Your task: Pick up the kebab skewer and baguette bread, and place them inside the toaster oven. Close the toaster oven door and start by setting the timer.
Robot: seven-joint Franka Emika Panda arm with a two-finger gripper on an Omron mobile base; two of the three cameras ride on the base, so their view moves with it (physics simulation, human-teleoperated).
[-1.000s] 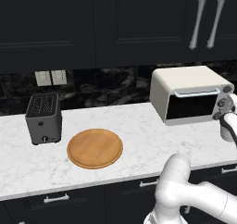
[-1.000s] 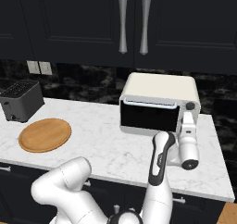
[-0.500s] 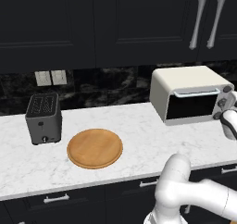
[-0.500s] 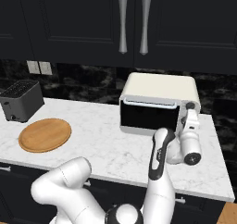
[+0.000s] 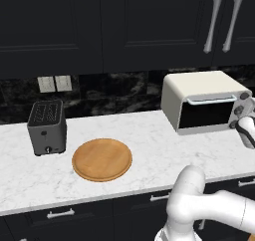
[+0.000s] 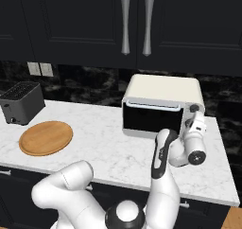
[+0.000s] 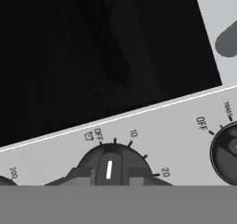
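Pinching the timer knob [image 7: 110, 168] between closed fingers, the hand [image 6: 194, 124] presses against the right-hand control panel of the toaster oven [image 6: 160, 96], which stands on the counter [image 6: 108, 143], door [image 6: 152, 120] shut.

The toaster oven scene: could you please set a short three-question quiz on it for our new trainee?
1. True or false: the toaster oven door is closed.
2. Where is the hand? A) over the wooden board B) at the toaster oven knobs C) by the slot toaster
3. In the hand view, which mark does the timer knob pointer sit nearest?

Key: 1. True. 2. B. 3. OFF; the pointer stands just right of it, before 10.
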